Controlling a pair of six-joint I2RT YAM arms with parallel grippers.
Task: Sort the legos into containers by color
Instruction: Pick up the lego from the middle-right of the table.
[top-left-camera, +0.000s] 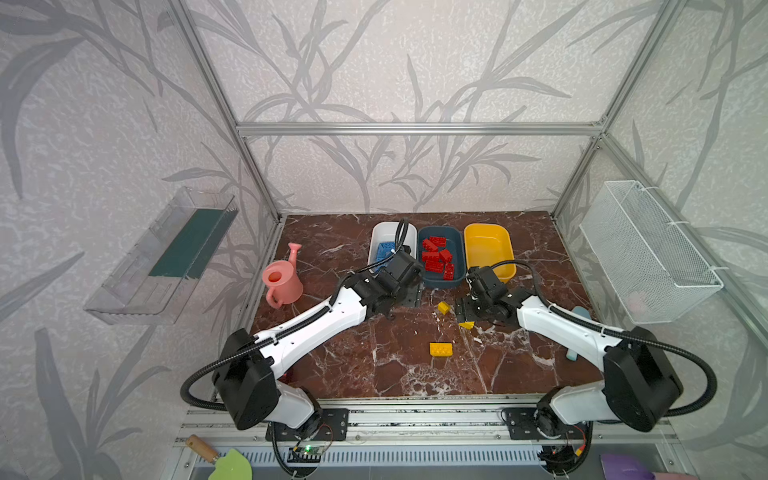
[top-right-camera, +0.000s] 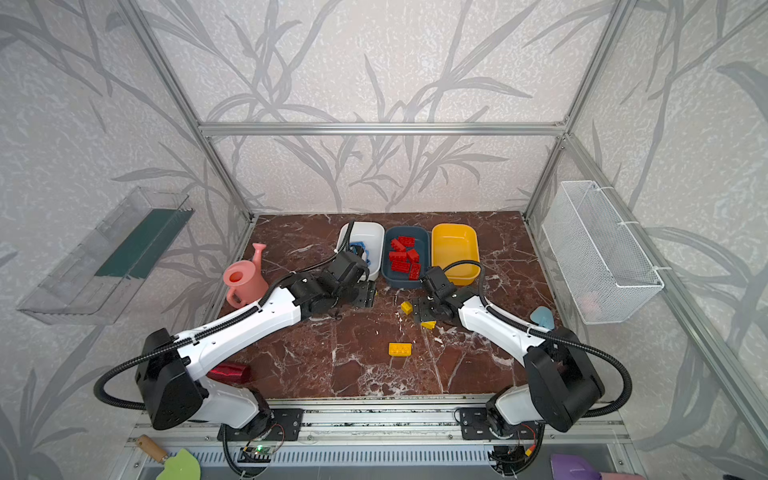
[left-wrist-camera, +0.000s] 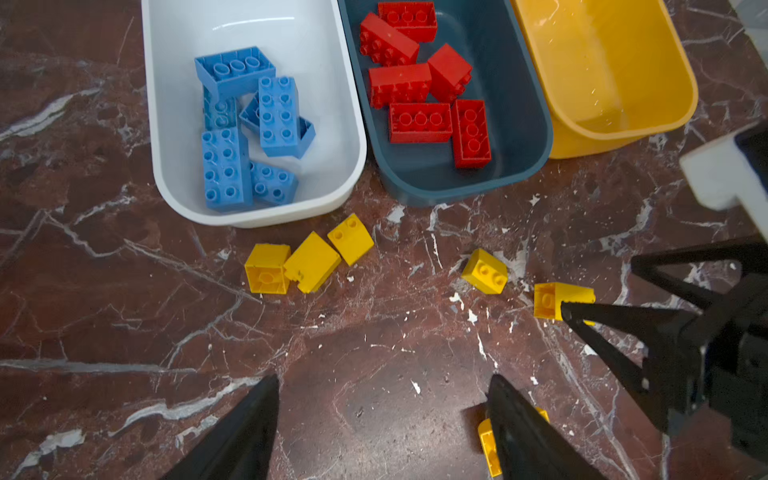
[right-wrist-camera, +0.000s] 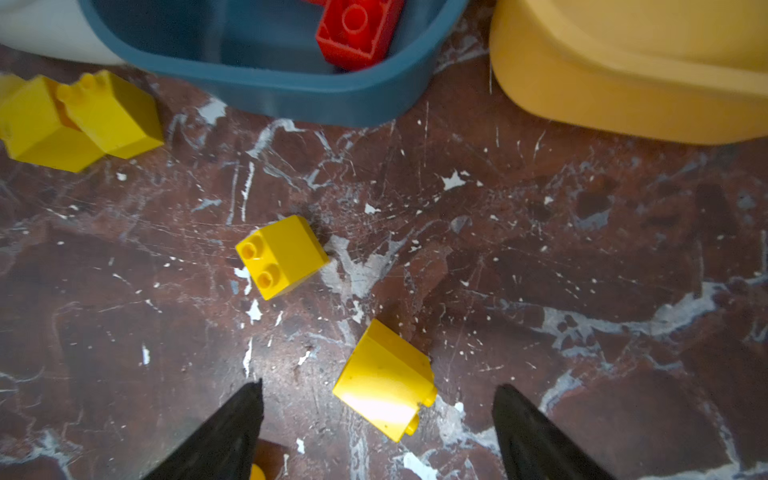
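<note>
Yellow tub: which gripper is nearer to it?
Right. The right gripper hangs before the gap between teal tub and yellow tub; the left gripper before the gap between white tub and teal tub, farther off.

Leaf-patterned walls (top-left-camera: 395, 62), red marble tabletop (top-left-camera: 395, 365)

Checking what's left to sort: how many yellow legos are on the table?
6: three legos clustered by the white tub, one alone, one at the right pincer, one partly behind the left pincer. More may be hidden.
</note>
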